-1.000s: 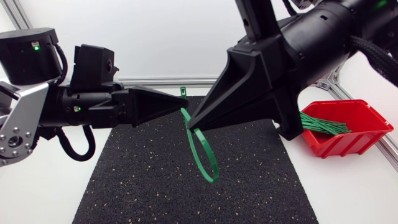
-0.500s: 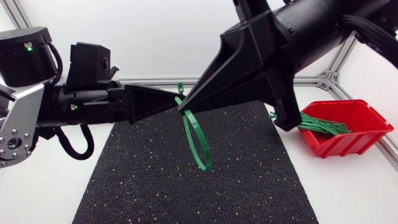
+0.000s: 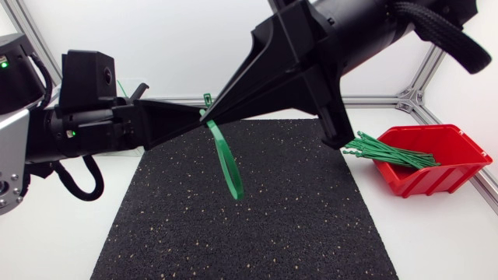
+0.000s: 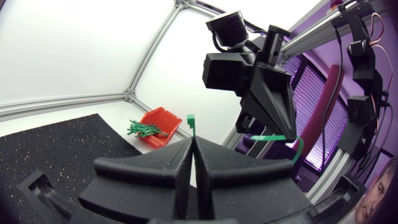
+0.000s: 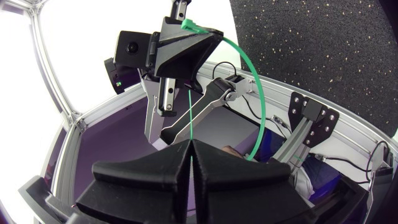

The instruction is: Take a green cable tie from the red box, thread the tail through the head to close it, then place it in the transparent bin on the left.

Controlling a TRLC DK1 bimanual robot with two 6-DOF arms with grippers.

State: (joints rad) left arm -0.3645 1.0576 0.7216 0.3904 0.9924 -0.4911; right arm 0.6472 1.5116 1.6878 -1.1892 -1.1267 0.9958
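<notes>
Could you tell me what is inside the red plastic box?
Inside the red plastic box: a bundle of green cable ties, ends poking over its rim; anything beneath them is covered.

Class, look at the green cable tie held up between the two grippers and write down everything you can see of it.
The green cable tie is a thin, flat, flexible-looking plastic strap bent into a narrow loop. It hangs in the air above the black mat and touches nothing below. Its small square head pokes out past the left gripper, which pinches that end. The right gripper pinches the strap close beside it. Whether the tail runs through the head is hidden.
</notes>
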